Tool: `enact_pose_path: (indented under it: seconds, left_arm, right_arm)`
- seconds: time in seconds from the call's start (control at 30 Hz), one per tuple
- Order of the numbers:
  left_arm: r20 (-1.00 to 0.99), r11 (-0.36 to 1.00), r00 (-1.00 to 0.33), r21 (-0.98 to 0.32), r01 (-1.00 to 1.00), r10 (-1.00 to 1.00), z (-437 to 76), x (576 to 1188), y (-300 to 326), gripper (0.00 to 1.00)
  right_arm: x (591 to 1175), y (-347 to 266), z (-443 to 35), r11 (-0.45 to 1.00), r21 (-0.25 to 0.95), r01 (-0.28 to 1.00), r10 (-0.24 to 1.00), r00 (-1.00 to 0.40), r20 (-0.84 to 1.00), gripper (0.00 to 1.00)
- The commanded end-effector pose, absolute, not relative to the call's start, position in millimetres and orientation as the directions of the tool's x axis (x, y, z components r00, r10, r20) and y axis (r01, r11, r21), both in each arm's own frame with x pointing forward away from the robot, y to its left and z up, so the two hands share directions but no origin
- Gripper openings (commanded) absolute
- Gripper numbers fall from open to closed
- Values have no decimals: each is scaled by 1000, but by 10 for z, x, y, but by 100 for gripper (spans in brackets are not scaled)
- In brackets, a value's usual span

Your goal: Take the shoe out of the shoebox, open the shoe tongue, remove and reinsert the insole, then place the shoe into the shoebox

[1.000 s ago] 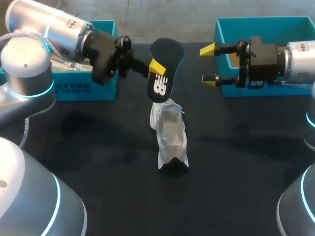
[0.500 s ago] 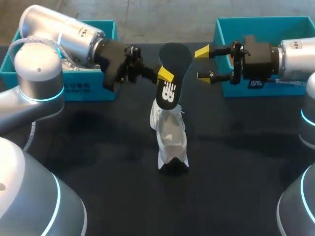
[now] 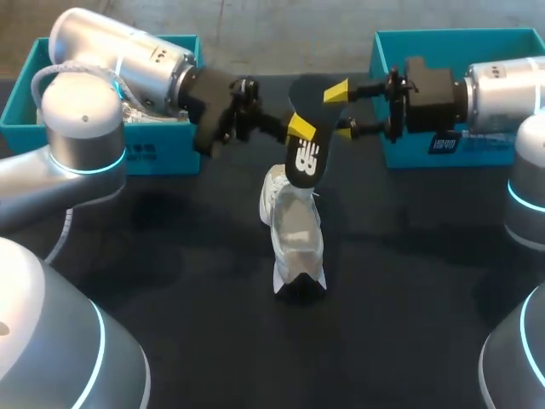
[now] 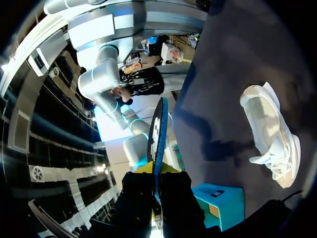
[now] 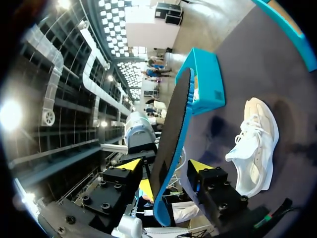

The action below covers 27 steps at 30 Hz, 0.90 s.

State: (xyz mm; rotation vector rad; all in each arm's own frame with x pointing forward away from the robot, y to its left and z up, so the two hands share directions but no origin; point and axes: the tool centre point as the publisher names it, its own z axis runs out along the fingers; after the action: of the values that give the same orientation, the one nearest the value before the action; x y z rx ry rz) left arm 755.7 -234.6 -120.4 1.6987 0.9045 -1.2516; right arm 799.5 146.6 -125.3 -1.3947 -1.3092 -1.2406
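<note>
Dark worktop [image 3: 170, 281]: white shoe [image 3: 294, 230] sits mid-surface, black insole [image 3: 306, 162] held aloft above it.
Left pincer [image 3: 300, 129] grips the insole, now further right; right pincer [image 3: 340, 111], wide, has moved in astride its top.

A dark counter [image 3: 409, 298] spreads out in front of me. Its black surface is matte. Soft shadows lie across it.

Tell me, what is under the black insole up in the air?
The white shoe sits on the table right below the insole. The insole's lower end hides part of the shoe in the head view.
</note>
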Motion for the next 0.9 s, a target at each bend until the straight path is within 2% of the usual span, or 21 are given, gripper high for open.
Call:
enact_pose_path:
  seconds: [0.03,0.23,0.3,0.43,0.5,0.53,0.67,0.7,0.73,0.77,0.8,0.9]
  left_arm:
    - [-966,-383,248,201,901,75,-1246,7435,-2380,0]
    - [-970,-368,229,185,911,79,-1289,7438,-2351,0]
    - [-969,-368,232,187,911,82,-1290,7460,-2341,0]
    - [-970,-362,230,186,913,81,-1271,7497,-2340,0]
    - [-972,-355,222,180,917,81,-1271,7511,-2344,0]
    - [-972,-354,221,178,918,83,-1270,7514,-2347,0]
    - [-975,-345,202,160,925,89,-1277,7423,-2382,0]
    - [-978,-340,186,144,929,95,-1279,7413,-2385,9]
    - [-978,-339,185,141,930,100,-1283,7405,-2385,36]
    - [-980,-331,173,131,934,102,-1287,7400,-2383,81]
    - [-979,-330,170,125,936,110,-1286,7396,-2381,100]
    - [-981,-320,154,109,941,120,-1268,7416,-2348,100]
  right_arm:
    - [8021,1491,-1264,-113,51,992,168,-32,985,46]
    - [8032,1521,-1286,-114,48,992,163,-29,986,31]
    - [8035,1531,-1289,-111,47,993,160,-28,987,20]
    - [8037,1541,-1292,-106,45,993,158,-28,987,14]
    - [8034,1548,-1292,-104,46,994,157,-29,987,7]
    - [8033,1551,-1293,-103,46,994,157,-30,987,0]
    - [8019,1541,-1300,-103,47,994,158,-30,987,0]
    - [8016,1534,-1304,-104,47,993,158,-30,987,0]
    - [8015,1530,-1307,-105,47,993,158,-30,987,0]
    - [8013,1524,-1312,-106,47,993,157,-30,987,0]
    - [8013,1516,-1319,-107,47,993,157,-30,987,0]
    - [8021,1490,-1342,-110,47,993,157,-29,987,0]
